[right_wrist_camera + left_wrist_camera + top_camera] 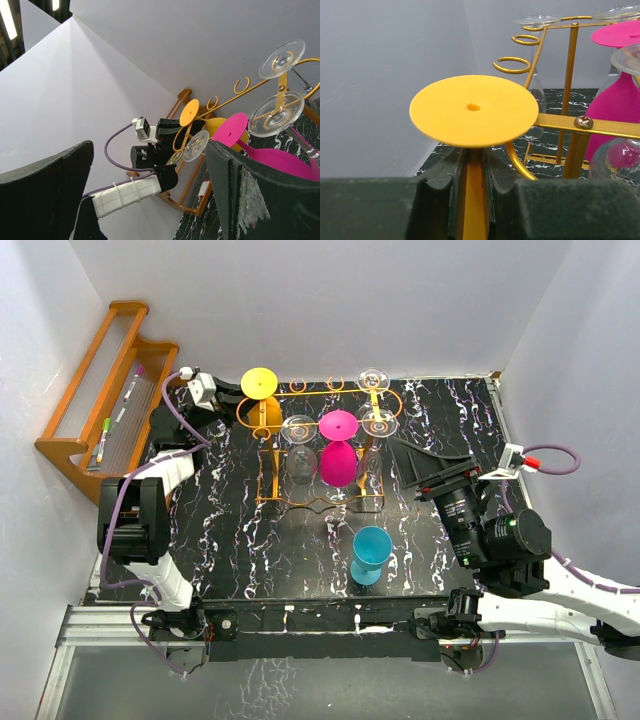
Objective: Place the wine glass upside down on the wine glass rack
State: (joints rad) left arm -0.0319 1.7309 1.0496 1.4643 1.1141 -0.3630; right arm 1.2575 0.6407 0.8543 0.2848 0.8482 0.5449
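Observation:
A yellow wine glass hangs upside down, its round foot (259, 382) uppermost, at the left end of the orange-gold wire rack (268, 453). My left gripper (226, 394) is shut on its stem. In the left wrist view the stem (475, 200) is clamped between my dark fingers (440, 175), just under the foot (473, 110), with a curved rack wire (519, 161) right beside it. The bowl is hidden there. My right gripper (420, 462) is open and empty to the right of the rack; its fingers (260, 200) are beside the rack.
A pink glass (338, 445) and three clear glasses (299, 430) hang upside down on the rack. A blue glass (372, 553) stands on the black marbled table (230, 530) in front. A brown wooden stepped rack (82, 420) holding pens stands at the far left.

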